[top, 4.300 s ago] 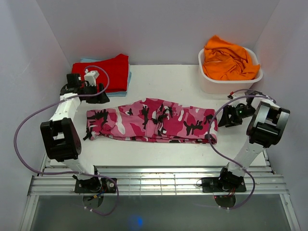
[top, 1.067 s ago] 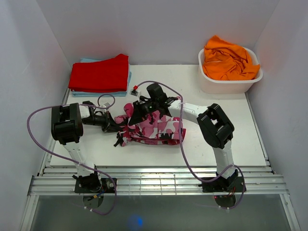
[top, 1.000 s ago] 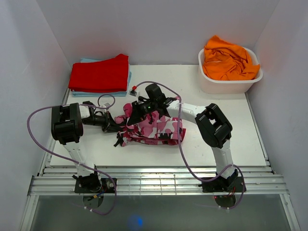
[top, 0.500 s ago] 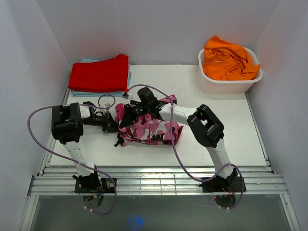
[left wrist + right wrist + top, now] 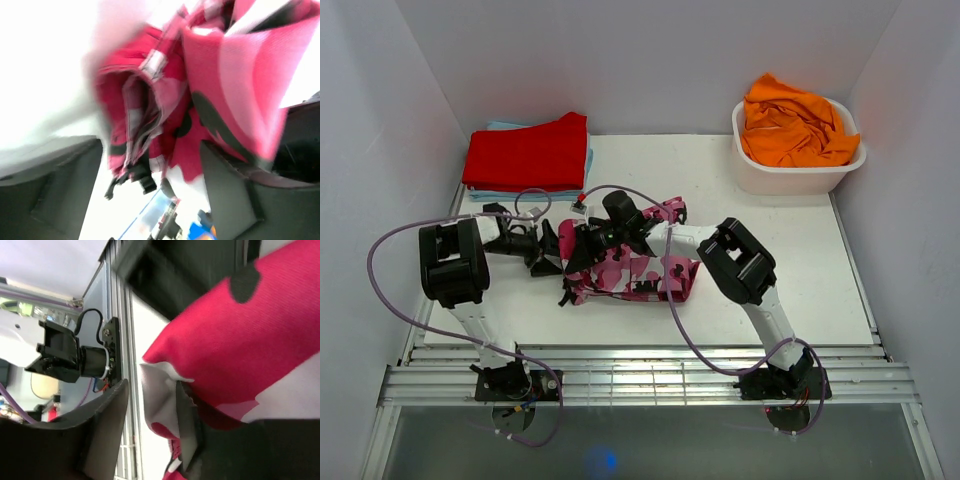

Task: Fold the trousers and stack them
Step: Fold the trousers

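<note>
Two robot arms meet over the trousers point(image 5: 638, 272), which lie as a compact folded bundle of pink, magenta, white and black camouflage print on the white counter point(image 5: 815, 250). The bundle sits a little left of the counter's middle and nearer its front edge than its back.

The left gripper point(image 5: 548, 252) sits just beside the bundle's left end with its jaws spread wide. In the blurred left wrist view its two dark fingers point(image 5: 55, 200) stand far apart at the bottom. Layered folds of the cloth lie ahead of and between them, pinched by neither.

The right arm stretches across from the right, and the right gripper point(image 5: 582, 245) hangs over the upper left part of the bundle, close to the left gripper. Its jaws are narrowly parted. The right wrist view shows a pale hem of the fabric in the gap, lying against one finger point(image 5: 186, 425). A strip of bare surface shows between the cloth and the other finger, so nothing is clamped.

At the back left corner a plain red garment point(image 5: 530, 152) lies folded flat on a light blue cloth point(image 5: 495, 194), well apart from the trousers. At the back right a white tub point(image 5: 800, 178) holds a crumpled orange garment point(image 5: 792, 125). The arms' bases are bolted to a ribbed metal rail point(image 5: 640, 380) along the near edge.
</note>
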